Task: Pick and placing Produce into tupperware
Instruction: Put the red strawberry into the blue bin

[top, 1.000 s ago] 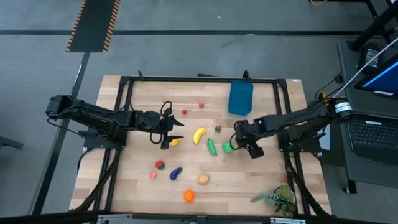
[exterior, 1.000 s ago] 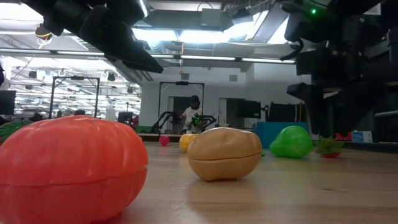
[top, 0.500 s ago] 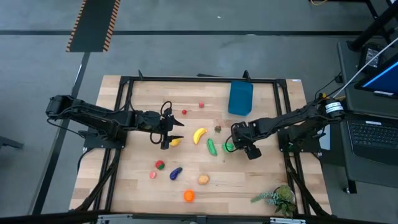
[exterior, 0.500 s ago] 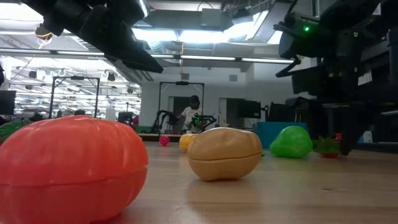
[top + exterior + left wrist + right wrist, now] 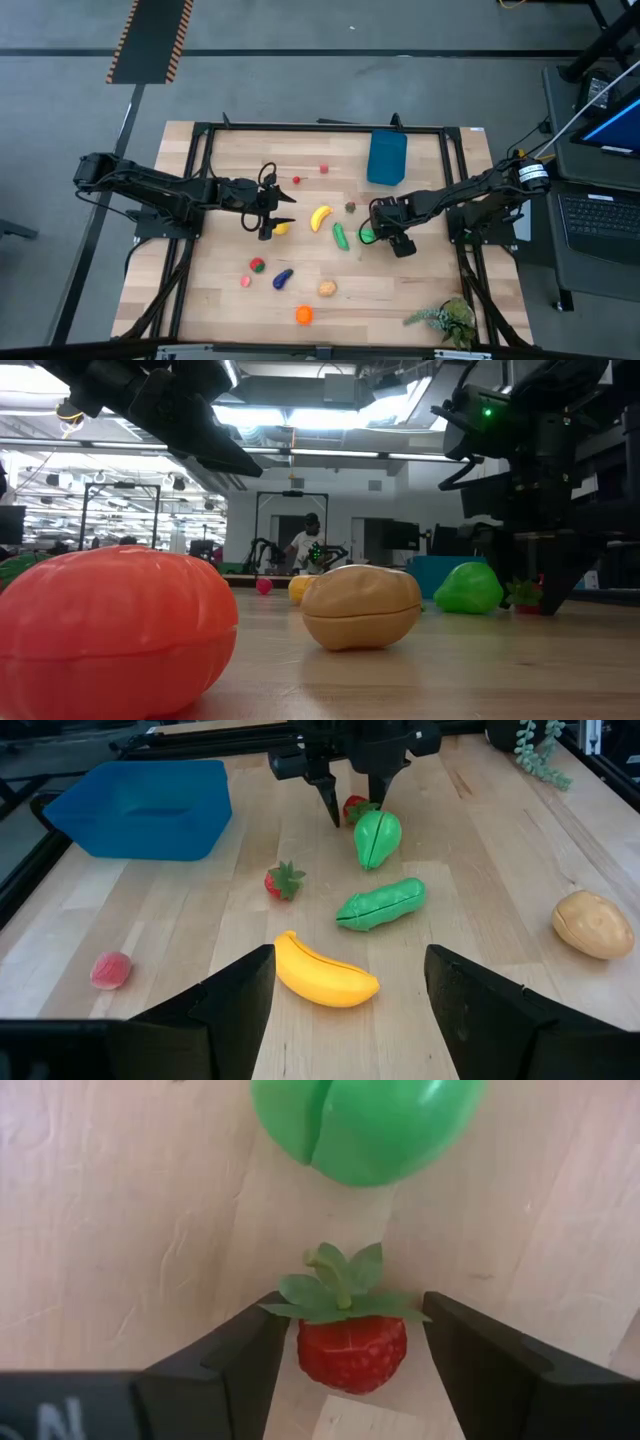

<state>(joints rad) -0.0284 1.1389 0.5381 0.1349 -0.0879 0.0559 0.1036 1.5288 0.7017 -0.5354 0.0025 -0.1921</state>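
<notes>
Since the earlier frames the right gripper (image 5: pixel 372 236) has slid further toward the desk's (image 5: pixel 400 300) middle and come down over a red strawberry (image 5: pixel 351 1350); the left gripper (image 5: pixel 284 212) has not moved. White letters at the edge of the right wrist view are cut off and unreadable. The right gripper's fingers (image 5: pixel 225 1365) stand apart, straddling the strawberry without touching it, beside a green fruit (image 5: pixel 365 237). The left gripper hangs released, empty, near the banana (image 5: pixel 320 217). The blue tupperware (image 5: pixel 387 156) sits by the desk's far edge.
</notes>
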